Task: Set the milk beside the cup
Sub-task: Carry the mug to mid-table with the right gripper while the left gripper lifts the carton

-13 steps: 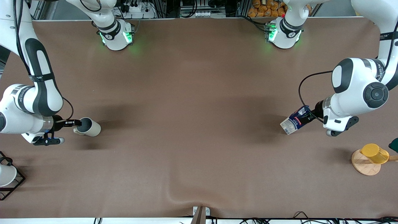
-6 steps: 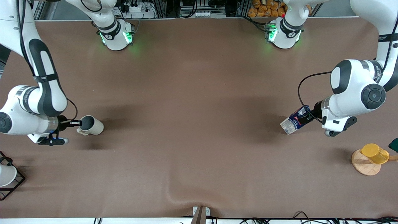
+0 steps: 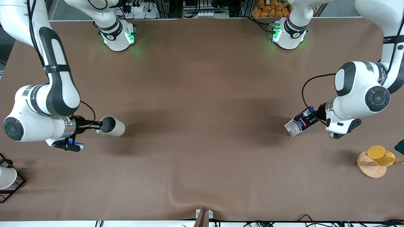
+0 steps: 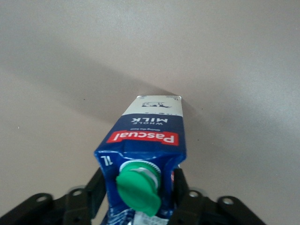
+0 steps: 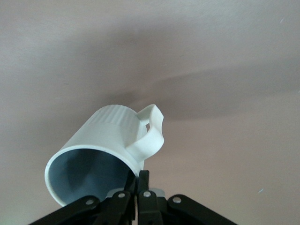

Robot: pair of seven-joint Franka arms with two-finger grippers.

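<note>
The milk carton [image 3: 298, 122] is a little gable-top job, dark blue up top and white at the base, with a round green screw cap [image 4: 138, 187] that has ridged edges. A red band on it reads "Pascual", with "WHOLE MILK" in white under that and "1L" by the cap; there's some tiny cow artwork on the white part. The left gripper [image 3: 313, 117] is clamped on its top end, fingers [image 4: 92, 193] pressed against both sides of the gable, and the carton hangs tilted over the brown table [image 3: 202, 94], base pointing down and toward the mug. The mug [image 3: 112, 126] is well apart from the carton, toward the right arm's end of the table. It's a pale grey-beige ceramic thing with fine vertical ribbing on the outside, a smooth darker grey inside, and a small looped handle [image 5: 150, 134]. The right gripper [image 3: 97, 125] has its fingers pinched together on the rim, holding it tipped over sideways above the table, mouth facing the gripper.
</note>
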